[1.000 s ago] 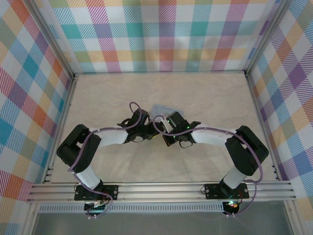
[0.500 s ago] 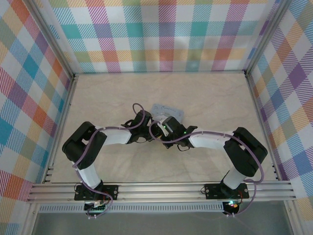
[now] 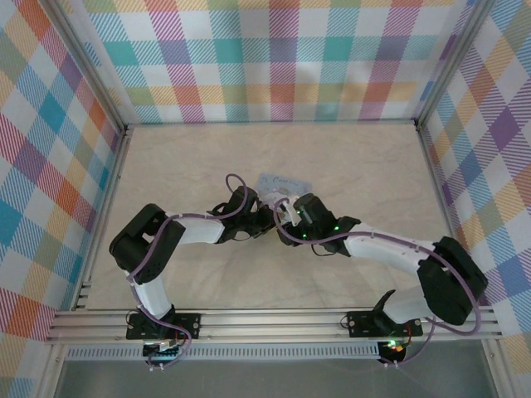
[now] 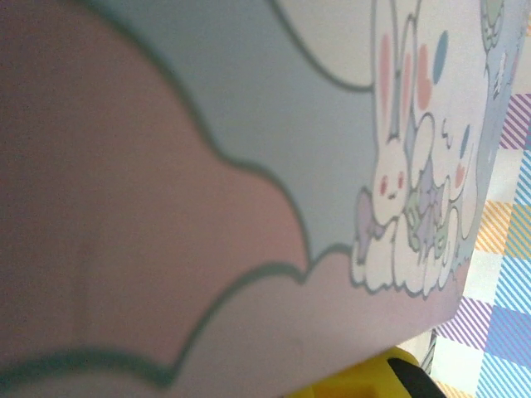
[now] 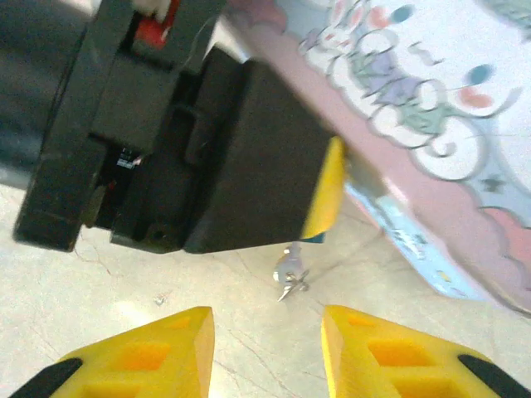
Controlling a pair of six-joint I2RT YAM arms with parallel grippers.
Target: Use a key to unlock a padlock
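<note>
Right gripper [image 5: 265, 352] up close: yellow jaws spread, nothing between them, hovering over the pale table [image 5: 99, 282]. Just ahead of the gap sits the tiny silvery padlock [image 5: 289, 267], with a slim bit beneath it too small to name. Right above the padlock is the left gripper [image 5: 325, 192] — one yellow pad lies flat against the pink edge of the pastel box [image 5: 431, 108]. Its other finger is hidden, so I can't tell whether those jaws are pinching. Farther off, the box stretches away past both grippers — cartoon rabbits on its face.
</note>
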